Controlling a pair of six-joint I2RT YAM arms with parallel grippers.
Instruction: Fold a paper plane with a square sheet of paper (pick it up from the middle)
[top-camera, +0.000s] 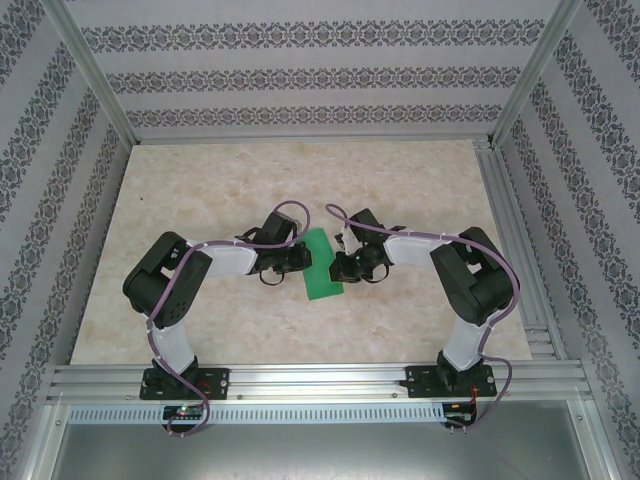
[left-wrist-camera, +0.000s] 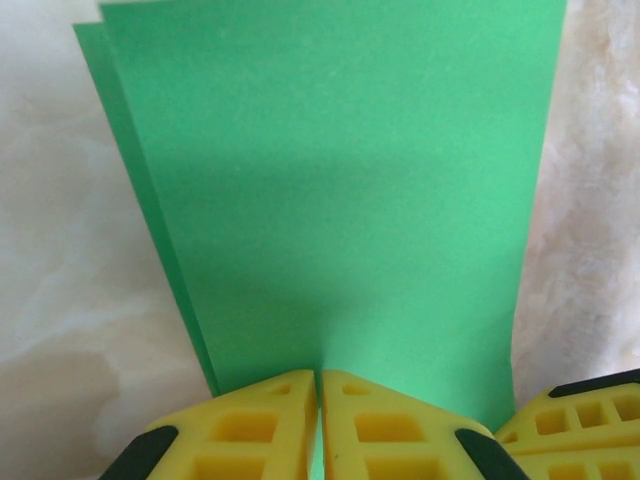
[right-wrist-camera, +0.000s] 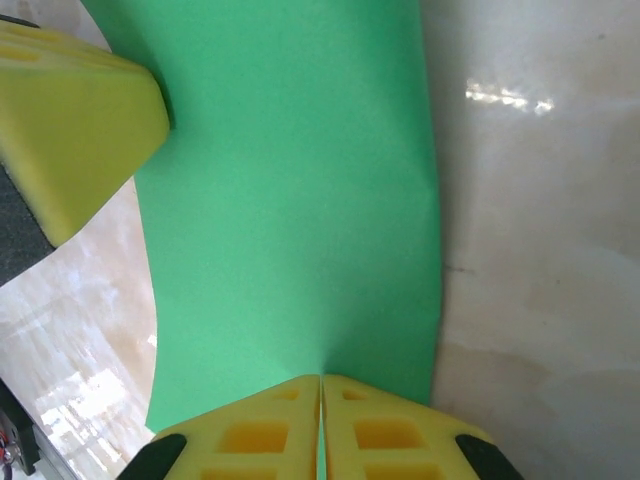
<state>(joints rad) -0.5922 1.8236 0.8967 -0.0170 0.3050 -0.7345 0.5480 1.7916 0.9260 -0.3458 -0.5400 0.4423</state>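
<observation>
Marbled tabletop (top-camera: 400, 180) — folded green sheet (top-camera: 320, 265), long axis far-to-near; left gripper (left-wrist-camera: 318, 378) and right gripper (right-wrist-camera: 320, 380) each clamp a long edge.

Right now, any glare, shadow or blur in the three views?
Right wrist: glare streak on the table upper right, paper evenly lit. Left wrist: soft shadow band across the paper's middle. Top external: even light, no strong glare.

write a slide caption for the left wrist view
Left gripper pinches an edge of the folded paper, table behind.
</observation>
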